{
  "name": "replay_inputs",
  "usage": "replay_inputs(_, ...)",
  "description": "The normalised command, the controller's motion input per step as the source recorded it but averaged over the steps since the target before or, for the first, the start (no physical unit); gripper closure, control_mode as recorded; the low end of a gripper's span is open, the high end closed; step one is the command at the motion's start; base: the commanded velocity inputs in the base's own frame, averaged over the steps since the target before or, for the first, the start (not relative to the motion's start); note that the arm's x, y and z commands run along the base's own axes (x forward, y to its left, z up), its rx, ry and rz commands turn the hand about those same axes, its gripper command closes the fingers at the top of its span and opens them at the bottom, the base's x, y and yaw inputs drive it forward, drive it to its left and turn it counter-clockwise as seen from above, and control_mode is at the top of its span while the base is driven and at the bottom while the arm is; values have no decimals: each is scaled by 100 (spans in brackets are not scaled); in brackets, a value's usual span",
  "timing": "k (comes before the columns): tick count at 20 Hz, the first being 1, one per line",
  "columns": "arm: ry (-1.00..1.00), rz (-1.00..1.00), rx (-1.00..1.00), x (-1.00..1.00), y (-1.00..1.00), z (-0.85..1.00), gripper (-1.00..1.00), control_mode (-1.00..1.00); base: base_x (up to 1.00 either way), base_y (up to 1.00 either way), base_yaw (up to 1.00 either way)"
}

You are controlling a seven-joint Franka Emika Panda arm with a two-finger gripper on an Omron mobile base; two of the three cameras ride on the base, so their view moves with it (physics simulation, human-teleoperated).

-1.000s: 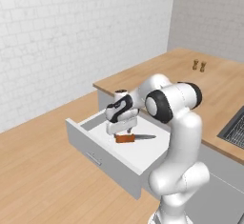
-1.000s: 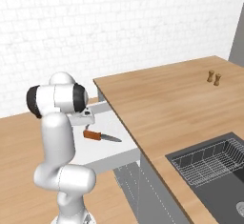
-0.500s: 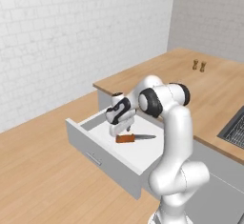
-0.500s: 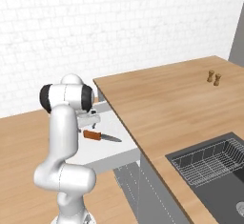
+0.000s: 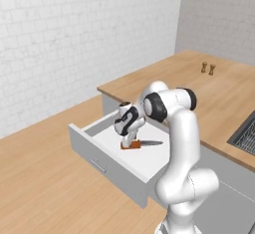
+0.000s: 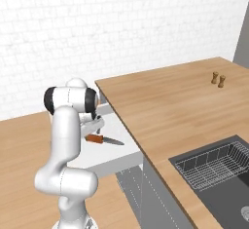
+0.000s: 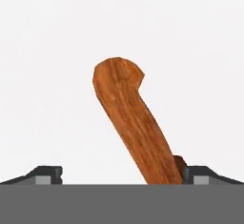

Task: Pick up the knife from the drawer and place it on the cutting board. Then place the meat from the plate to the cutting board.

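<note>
Two fingertips (image 7: 47, 173) of the open end effector (image 7: 121, 175) straddle the knife (image 7: 131, 127) handle off-centre in the drawer (image 5: 107, 161); closing risks skewing it.

Even, bright, diffuse rendered light fills all views, with no glare. Shadows are faint: none shows beside the knife (image 5: 141, 144) on the drawer (image 5: 112, 151) floor. Base views look slightly soft; the hand view's white background is flat and featureless.
</note>
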Motion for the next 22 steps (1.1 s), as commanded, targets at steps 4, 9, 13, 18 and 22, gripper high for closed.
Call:
replay_inputs(4,-1,30,14,29,-1,-34,-100,-100,0,0,0)
replay_inputs(9,-3,19,13,65,1,-13,-100,-100,0,0,0)
replay_inputs(13,-1,11,4,55,3,-11,-100,-100,0,0,0)
replay_inputs(18,0,1,0,-21,11,-50,-100,-100,0,0,0)
replay_inputs(22,0,0,0,-65,26,-51,100,-100,0,0,0)
